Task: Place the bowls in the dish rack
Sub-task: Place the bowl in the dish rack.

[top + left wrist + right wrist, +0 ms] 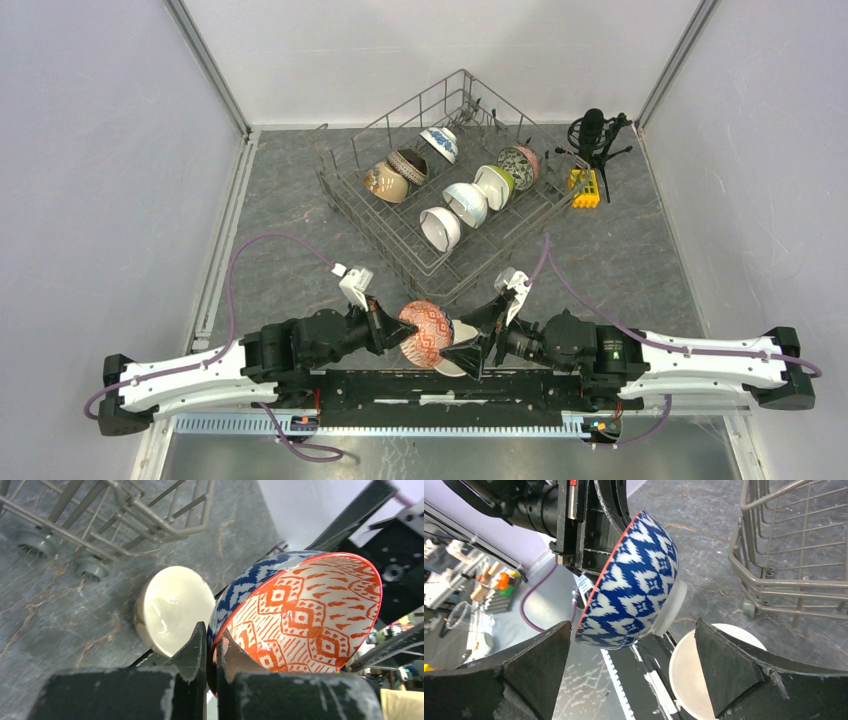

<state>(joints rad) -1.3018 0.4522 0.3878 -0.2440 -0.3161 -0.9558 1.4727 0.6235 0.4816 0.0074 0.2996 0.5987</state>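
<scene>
The left gripper [211,641] is pressed together on the rim of a patterned bowl [300,610]. One finger sits inside on the orange lining and the other on the blue-and-white outside. It holds the bowl tipped on edge in the air above the near edge of the desk [280,250], well short of the dish rack [450,250].

That is a thin pinch on glazed ceramic. The bowl is stiff, probably fairly heavy for its size, slick and breakable, so I judge it could pivot or slip from the fingers if swung fast.

Just below and beside it, a cream bowl [172,610] rests low at the near edge of the desk, free of both grippers. Its rim looks like the only part thin enough to close on, because the body is wide and round.

The right gripper [633,625] is spread wide. In the wrist view the patterned bowl's blue underside and foot ring lie between its fingers, and I see no contact. If it is to take the bowl, the opposite rim is a likelier hold than the smooth curved wall.

Farther back, the dish rack holds several bowls [466,203] on edge between its tines, with room at the near corner. Setting ceramic down there calls for a slow lowering, rim between the wires, to avoid chipping against the neighbours.
</scene>
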